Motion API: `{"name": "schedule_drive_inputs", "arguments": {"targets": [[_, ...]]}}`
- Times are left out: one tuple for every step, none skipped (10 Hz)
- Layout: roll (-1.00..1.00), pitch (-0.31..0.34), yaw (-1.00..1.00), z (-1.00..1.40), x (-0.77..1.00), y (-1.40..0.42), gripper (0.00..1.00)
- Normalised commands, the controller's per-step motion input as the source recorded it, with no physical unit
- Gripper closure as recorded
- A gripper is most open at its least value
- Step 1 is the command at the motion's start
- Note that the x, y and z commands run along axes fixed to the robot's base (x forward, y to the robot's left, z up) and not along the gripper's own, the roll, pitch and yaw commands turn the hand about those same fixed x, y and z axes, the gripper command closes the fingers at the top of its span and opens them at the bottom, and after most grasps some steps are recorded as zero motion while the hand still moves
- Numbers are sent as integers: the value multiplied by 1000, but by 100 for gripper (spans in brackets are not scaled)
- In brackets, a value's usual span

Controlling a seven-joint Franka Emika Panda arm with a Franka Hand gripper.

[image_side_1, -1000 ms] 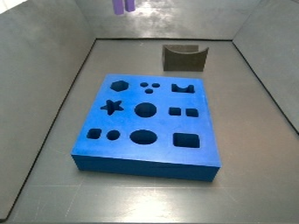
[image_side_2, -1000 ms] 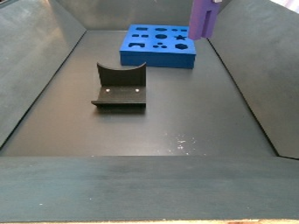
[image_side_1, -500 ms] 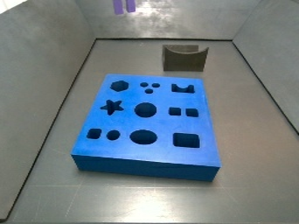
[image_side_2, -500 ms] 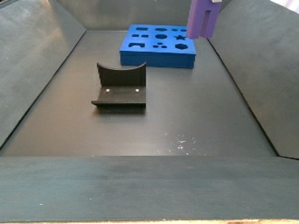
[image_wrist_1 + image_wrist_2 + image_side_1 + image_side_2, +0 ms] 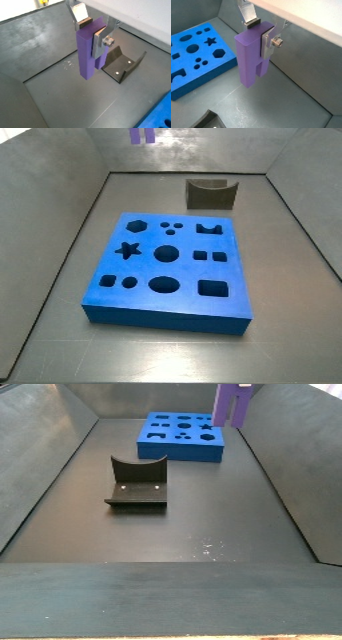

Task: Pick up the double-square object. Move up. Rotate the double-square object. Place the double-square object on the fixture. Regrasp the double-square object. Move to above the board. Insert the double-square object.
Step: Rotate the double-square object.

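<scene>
Two fingers: flat silver plates of the gripper (image 5: 90, 31), clamped on the upper part of the double-square object (image 5: 88, 50) from opposite faces; the same clasp shows in both wrist views (image 5: 260, 31).
Arm pose: the gripper hangs high above the floor, fingers pointing down, the purple block held upright with its long axis vertical.
Double-square object: lifted clear of everything, touching only the pads; in a wrist view (image 5: 252, 57) a groove runs up its lower end, splitting it into two square prongs that point down.
In the side views: only the bottom tips of the block show at the upper edge of the picture (image 5: 142, 135), and in a side view (image 5: 234, 402) its lower part hangs in front of the board's far right corner; the gripper itself is cut off in both.
Fixture: the dark bracket with a curved dip stands on the floor (image 5: 138, 482), well apart from the block; in a wrist view (image 5: 124, 64) it lies below and beside the block's lower end.
Board: blue slab with dark cut-outs (image 5: 170, 263), flat on the floor, well apart from the fixture (image 5: 211, 193); in a wrist view (image 5: 198, 52) only part of it is in frame.
Hard to tell: the far finger is mostly hidden behind the block.
</scene>
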Motion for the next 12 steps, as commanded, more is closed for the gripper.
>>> {"name": "schedule_drive_inputs", "arguments": {"targets": [[-8,4,-207,-1,-4,7,100],[0,0,0,-1000,0,0,100],[1,-11,49,-1000,5,1,100],[4,-28,52,-1000,14,3,100],[7,-35,43,-1000,16,6,100],[10,-42,36,-1000,17,9,100],[15,-48,28,-1000,18,11,100],[16,-51,25,-1000,19,13,100],[20,-55,21,-1000,19,15,100],[23,-55,19,-1000,21,17,100],[25,-56,19,-1000,24,19,100],[28,-58,18,-1000,22,19,100]]}}
